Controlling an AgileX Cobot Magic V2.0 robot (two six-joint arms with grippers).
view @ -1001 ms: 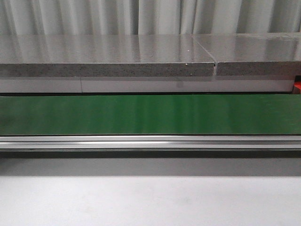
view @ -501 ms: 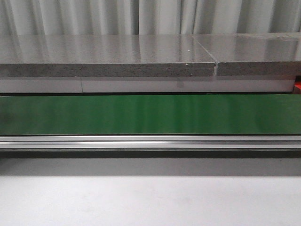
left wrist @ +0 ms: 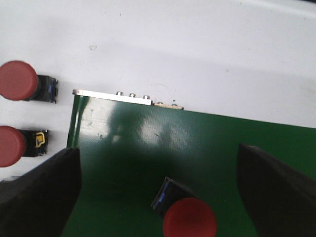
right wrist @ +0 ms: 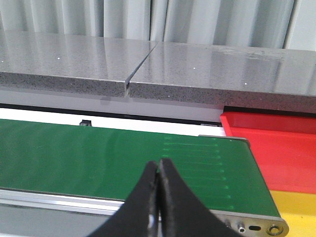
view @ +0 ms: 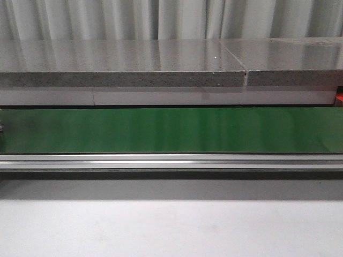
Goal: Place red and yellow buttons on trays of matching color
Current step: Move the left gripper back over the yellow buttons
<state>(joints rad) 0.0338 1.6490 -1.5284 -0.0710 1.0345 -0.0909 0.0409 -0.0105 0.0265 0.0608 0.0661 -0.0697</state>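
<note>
In the left wrist view my left gripper (left wrist: 158, 168) hangs open above the green belt (left wrist: 128, 148). A red button (left wrist: 190, 223) with a black base lies on the belt between the two fingers, touching neither. Two more red buttons (left wrist: 17, 80) (left wrist: 10, 145) lie on the white table beside the belt's end. My right gripper (right wrist: 159, 167) is shut with nothing in it, over the near edge of the belt (right wrist: 98, 153). Past the belt's end sit the red tray (right wrist: 276, 143) and the yellow tray (right wrist: 298, 207). No yellow button is in view.
A grey stone slab (view: 123, 67) runs behind the green belt (view: 171, 131), and an aluminium rail (view: 171, 160) runs along its front. A metal end plate (left wrist: 112, 96) caps the belt near the left gripper. Neither arm shows in the front view.
A small grey shape has come into the front view at the belt's far left edge. My left gripper has opened wider and risen.
</note>
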